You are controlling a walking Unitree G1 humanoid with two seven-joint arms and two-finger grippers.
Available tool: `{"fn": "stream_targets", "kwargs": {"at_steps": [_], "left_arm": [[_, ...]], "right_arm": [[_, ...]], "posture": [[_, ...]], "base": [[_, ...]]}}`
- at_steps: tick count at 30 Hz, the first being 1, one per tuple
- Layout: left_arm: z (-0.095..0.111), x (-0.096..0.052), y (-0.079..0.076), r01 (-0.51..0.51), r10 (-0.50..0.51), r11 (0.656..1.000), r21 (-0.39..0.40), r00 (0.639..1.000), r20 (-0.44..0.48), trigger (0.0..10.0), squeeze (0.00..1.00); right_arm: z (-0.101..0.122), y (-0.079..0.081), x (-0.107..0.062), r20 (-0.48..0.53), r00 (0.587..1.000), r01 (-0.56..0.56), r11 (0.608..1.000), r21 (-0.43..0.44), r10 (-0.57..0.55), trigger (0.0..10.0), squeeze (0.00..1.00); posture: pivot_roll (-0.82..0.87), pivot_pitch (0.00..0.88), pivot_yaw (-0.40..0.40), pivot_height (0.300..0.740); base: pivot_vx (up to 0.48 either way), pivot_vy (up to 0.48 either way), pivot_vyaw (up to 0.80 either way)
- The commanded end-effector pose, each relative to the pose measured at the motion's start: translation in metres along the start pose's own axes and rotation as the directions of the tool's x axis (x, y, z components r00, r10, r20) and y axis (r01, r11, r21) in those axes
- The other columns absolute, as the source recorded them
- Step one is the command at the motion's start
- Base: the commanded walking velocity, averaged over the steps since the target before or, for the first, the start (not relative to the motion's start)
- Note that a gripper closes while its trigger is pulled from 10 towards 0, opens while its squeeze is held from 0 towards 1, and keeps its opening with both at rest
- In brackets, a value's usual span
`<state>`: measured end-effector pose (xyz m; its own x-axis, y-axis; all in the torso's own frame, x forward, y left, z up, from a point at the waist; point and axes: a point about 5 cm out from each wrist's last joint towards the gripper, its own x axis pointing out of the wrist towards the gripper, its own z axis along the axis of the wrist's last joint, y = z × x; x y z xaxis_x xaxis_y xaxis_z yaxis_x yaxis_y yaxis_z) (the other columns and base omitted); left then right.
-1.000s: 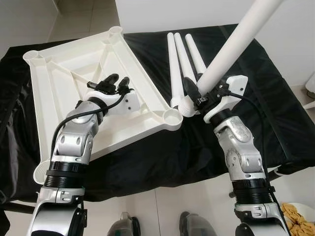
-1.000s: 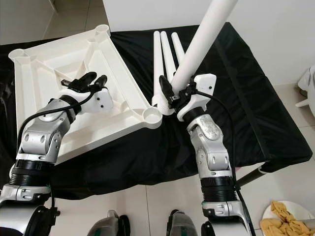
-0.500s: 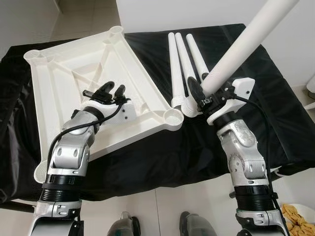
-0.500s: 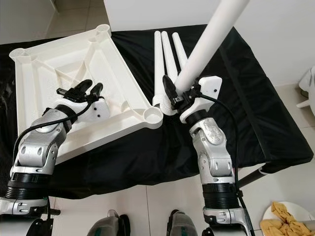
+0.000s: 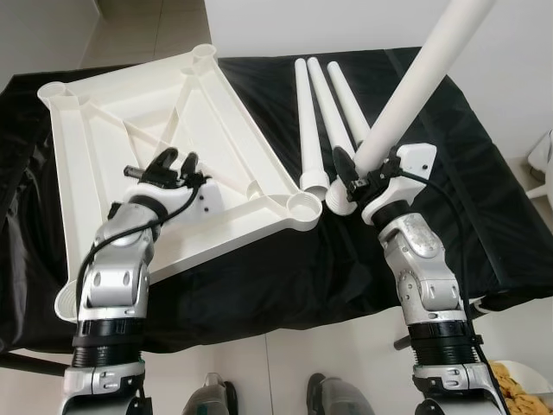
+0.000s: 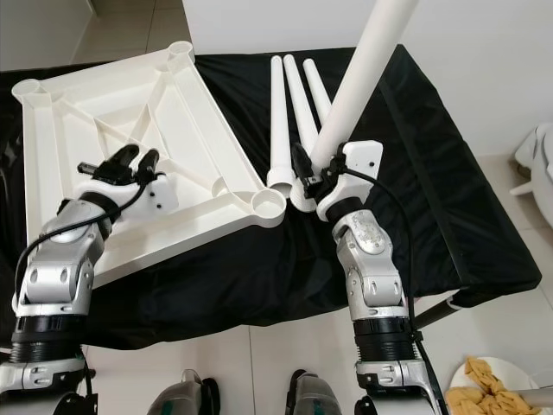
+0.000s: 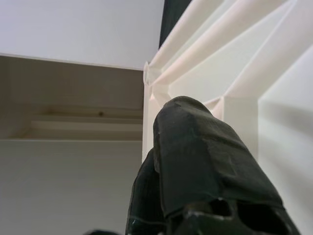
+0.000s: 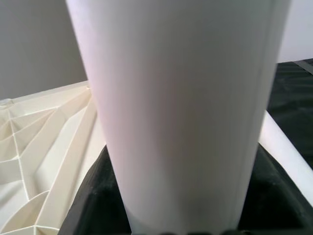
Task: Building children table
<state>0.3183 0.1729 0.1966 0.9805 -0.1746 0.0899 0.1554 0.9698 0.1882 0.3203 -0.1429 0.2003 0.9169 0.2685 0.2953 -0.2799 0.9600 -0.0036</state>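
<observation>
White table top (image 5: 104, 112) lay upside down, ribs up, on the black cloth (image 5: 449, 173), toward the robot's left; corner socket (image 5: 303, 206) faced the three loose legs (image 5: 313, 112) lying side by side just beside it on the cloth; fourth leg (image 5: 415, 82) was held up at a slant, its lower end near the socket, clamped between the fingers of the right gripper (image 5: 361, 167); left gripper (image 5: 164, 164) rested over the top's ribbed underside, fingers slightly parted, holding nothing.
</observation>
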Motion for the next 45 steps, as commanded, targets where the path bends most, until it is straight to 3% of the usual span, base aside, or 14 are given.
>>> {"fn": "stream_targets", "kwargs": {"at_steps": [1, 11, 14, 17, 28, 34, 38, 45], "left_arm": [[0.002, -0.005, 0.018, -0.347, 0.347, 0.938, 0.0, 0.938, 0.017, 10.0, 0.0], [0.001, -0.003, 0.015, -0.347, 0.346, 0.937, 0.036, 0.938, 0.031, 10.0, 0.0], [-0.004, -0.005, 0.016, -0.37, 0.367, 0.923, 0.106, 0.929, 0.053, 10.0, 0.0], [-0.01, -0.007, 0.016, -0.391, 0.387, 0.912, 0.123, 0.92, 0.056, 10.0, 0.0], [-0.016, -0.006, 0.01, -0.355, 0.349, 0.931, 0.087, 0.933, 0.085, 10.0, 0.0], [-0.02, -0.007, 0.003, -0.293, 0.285, 0.953, 0.075, 0.953, 0.105, 10.0, 0.0], [-0.02, -0.011, 0.0, -0.249, 0.244, 0.968, 0.023, 0.96, 0.14, 10.0, 0.0], [-0.03, -0.016, 0.003, -0.258, 0.257, 0.966, -0.009, 0.957, 0.132, 10.0, 0.0]], "right_arm": [[0.002, 0.0, 0.001, 0.012, 1.0, 0.004, 1.0, -0.013, -0.004, 10.0, 0.0], [-0.002, 0.001, 0.001, 0.002, 1.0, 0.009, 1.0, -0.02, -0.009, 10.0, 0.0], [-0.007, 0.003, 0.0, -0.015, 1.0, 0.01, 1.0, -0.023, -0.01, 10.0, 0.0], [-0.016, 0.002, 0.0, -0.045, 0.999, 0.02, 0.999, -0.038, -0.022, 10.0, 0.0], [-0.024, -0.01, 0.004, -0.05, 0.994, 0.097, 0.995, -0.038, -0.099, 10.0, 0.0], [-0.027, -0.007, 0.002, -0.039, 0.996, 0.083, 0.995, -0.046, -0.085, 10.0, 0.0], [-0.027, -0.004, -0.001, -0.028, 0.997, 0.067, 0.996, -0.052, -0.068, 10.0, 0.0], [-0.029, -0.001, -0.01, -0.021, 0.999, 0.048, 0.998, -0.05, -0.049, 10.0, 0.0]], "posture": [[0.01, 0.113, 0.024, 0.74], [0.0, 0.116, 0.022, 0.74], [0.01, 0.106, 0.01, 0.74], [0.01, 0.095, 0.003, 0.74], [0.01, 0.055, -0.003, 0.74], [0.0, 0.021, -0.005, 0.74], [-0.02, 0.015, -0.001, 0.74], [-0.04, 0.012, -0.003, 0.74]], "base": [[0.0, 0.0, 0.0], [0.0, 0.0, 0.0], [0.0, 0.0, 0.0], [0.0, 0.0, 0.0], [0.0, 0.0, 0.0], [0.0, 0.0, 0.0], [0.0, 0.0, 0.0], [0.0, 0.0, 0.0]]}}
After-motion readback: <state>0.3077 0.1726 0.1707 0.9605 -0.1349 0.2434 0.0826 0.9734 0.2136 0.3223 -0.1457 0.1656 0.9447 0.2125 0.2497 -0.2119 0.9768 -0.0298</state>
